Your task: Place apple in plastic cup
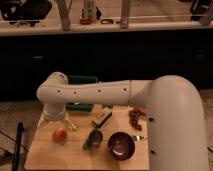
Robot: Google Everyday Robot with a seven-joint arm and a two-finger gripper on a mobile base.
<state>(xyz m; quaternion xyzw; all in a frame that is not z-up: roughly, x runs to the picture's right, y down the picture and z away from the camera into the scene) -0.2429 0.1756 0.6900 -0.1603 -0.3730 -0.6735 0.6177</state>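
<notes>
The apple (60, 134), small, round and orange-red, lies on the left part of the wooden table (50, 157). My arm reaches from the right across the table to the far left and bends down there. My gripper (59, 120) hangs below the wrist, just above and behind the apple, a little apart from it. I cannot make out a plastic cup; the pale shape under the wrist may be part of the gripper.
A dark maroon bowl (121, 145) stands at the front middle. A green object (93, 138) lies left of it, with a pale striped object (102, 117) behind. A cluster of small dark-red pieces (135, 118) lies at the right. A green tray (81, 80) sits behind the arm.
</notes>
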